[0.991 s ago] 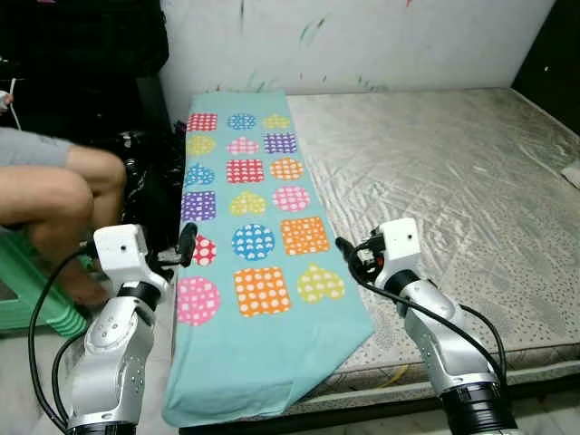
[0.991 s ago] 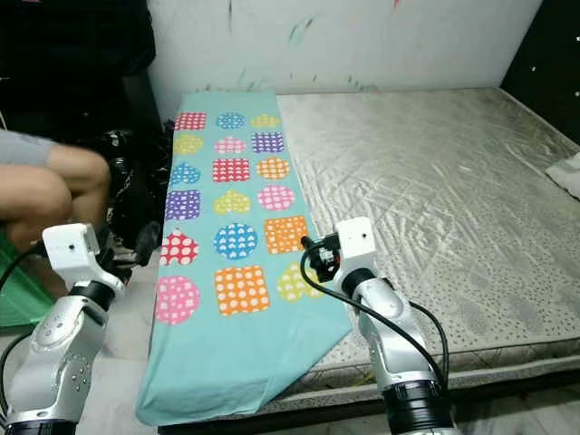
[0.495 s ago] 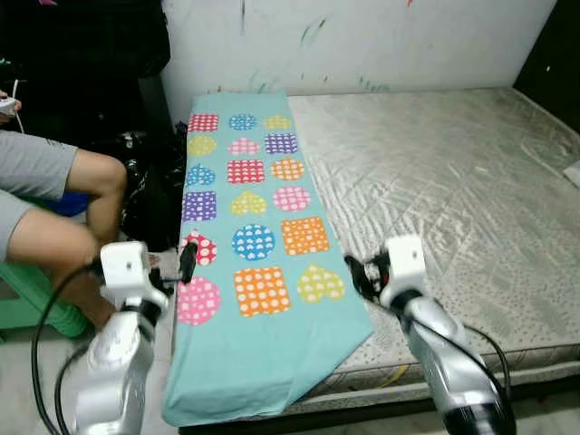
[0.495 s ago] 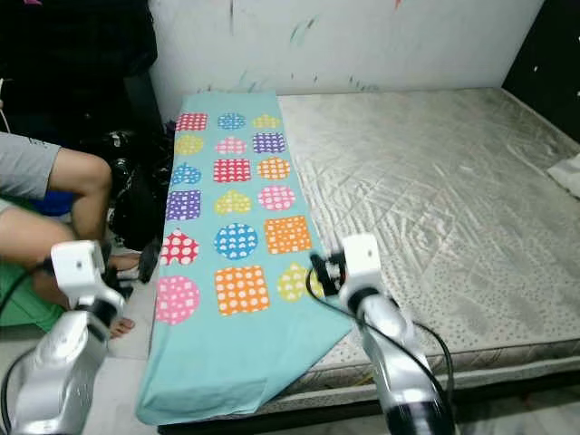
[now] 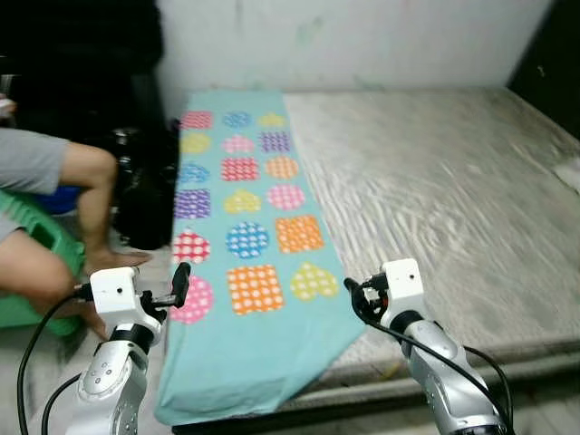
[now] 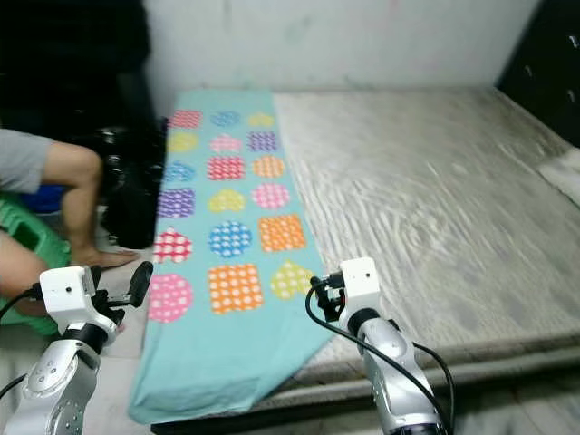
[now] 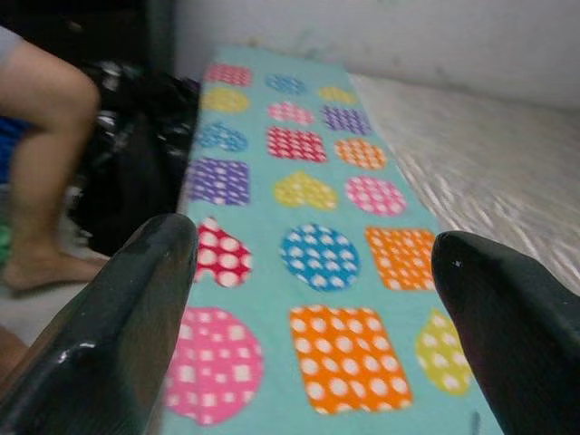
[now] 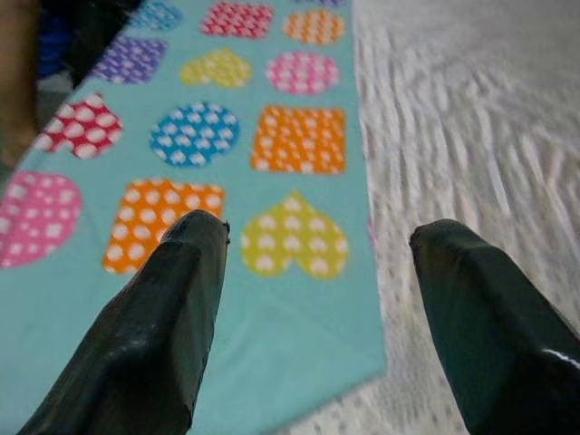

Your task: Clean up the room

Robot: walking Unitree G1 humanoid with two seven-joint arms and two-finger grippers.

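A teal blanket printed with dotted hearts, circles and squares lies lengthwise along the left side of a bare grey mattress. Its near end hangs over the mattress's front edge. My left gripper is open and empty, low at the blanket's left edge beside a pink circle. On the right edge of the blanket, by the yellow heart, my right gripper is open and empty. Both hover above the blanket's near part without touching it.
A person sits at the left on a green stool, with a bare leg and foot close to my left arm. A black bag stands between the person and the bed. A white wall runs behind the mattress.
Both grippers have dropped lower and nearer to me, still open. The person's legs have shifted. The picture is now slightly blurred.
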